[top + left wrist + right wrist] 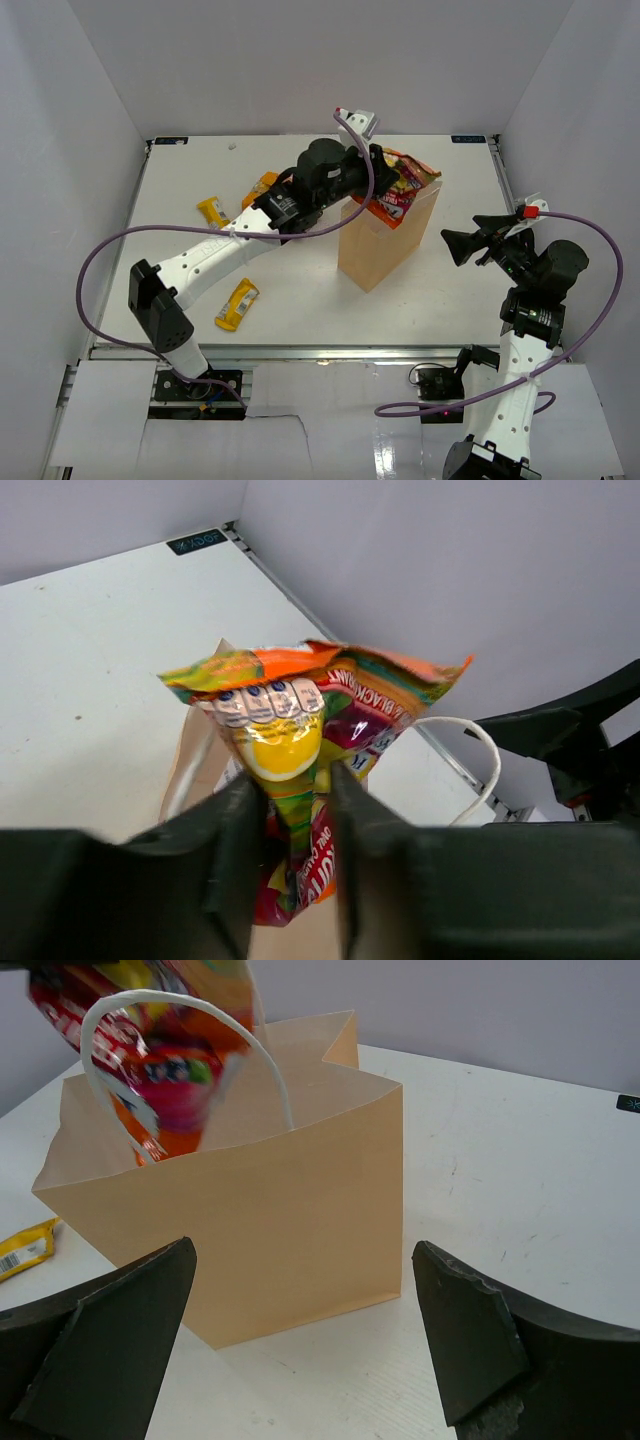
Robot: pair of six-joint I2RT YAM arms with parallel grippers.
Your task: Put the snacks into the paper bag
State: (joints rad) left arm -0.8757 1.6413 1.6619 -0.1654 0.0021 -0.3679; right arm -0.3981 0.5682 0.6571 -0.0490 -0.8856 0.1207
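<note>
**Left gripper (pixel 293 778) is letting go of the pouch at the bag's mouth**

Left gripper fingers, close under their own wrist camera, are opening around the orange pouch (pixel 300 705), letting go of its narrow part. On the white table (pixel 455 180) the paper bag (pixel 385 250) stands upright just right of centre in the overhead view, mouth open, with a white cord handle (pixel 270 1070) arching over it. The pouch hangs at that mouth, one end just inside the rim and most of it above. Whatever else the bag holds is hidden.

The step in hand looks like dropping this pouch. Next it must fall squarely into the opening, clear of the handle. Two yellow bars lie left of the bag, one upper left (pixel 212 210), one lower left (pixel 237 303). The right gripper (pixel 302 1248) is spread wide, grasping nothing, facing the bag's right side
</note>
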